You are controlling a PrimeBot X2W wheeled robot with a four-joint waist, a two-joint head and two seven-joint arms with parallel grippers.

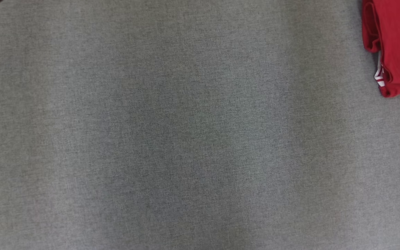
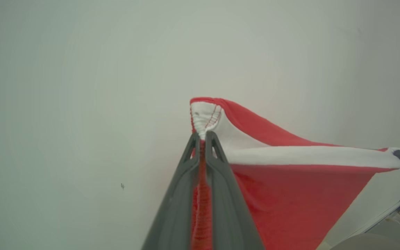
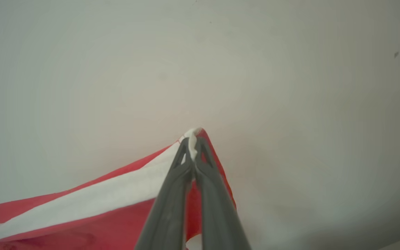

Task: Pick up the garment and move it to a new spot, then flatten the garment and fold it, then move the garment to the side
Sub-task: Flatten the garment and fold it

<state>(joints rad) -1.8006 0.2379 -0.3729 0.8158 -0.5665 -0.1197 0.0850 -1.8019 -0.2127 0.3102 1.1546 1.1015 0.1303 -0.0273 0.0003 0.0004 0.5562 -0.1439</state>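
The left gripper (image 2: 202, 136) and the right gripper (image 3: 193, 140) each clamp a top corner of the red garment (image 2: 290, 194), their dark fingers pressed together on the fabric. The garment's white band (image 2: 290, 156) runs taut from one grip to the other, and the red cloth hangs below it. Behind it is a plain pale wall (image 2: 82, 86). In the left wrist view the far corner of the band ends at a dark fingertip at the right edge. On the grey woven tabletop (image 1: 186, 139) below, a folded red bundle (image 1: 398, 45) with a white-striped edge lies at the far right corner — whether it belongs to the held garment cannot be told.
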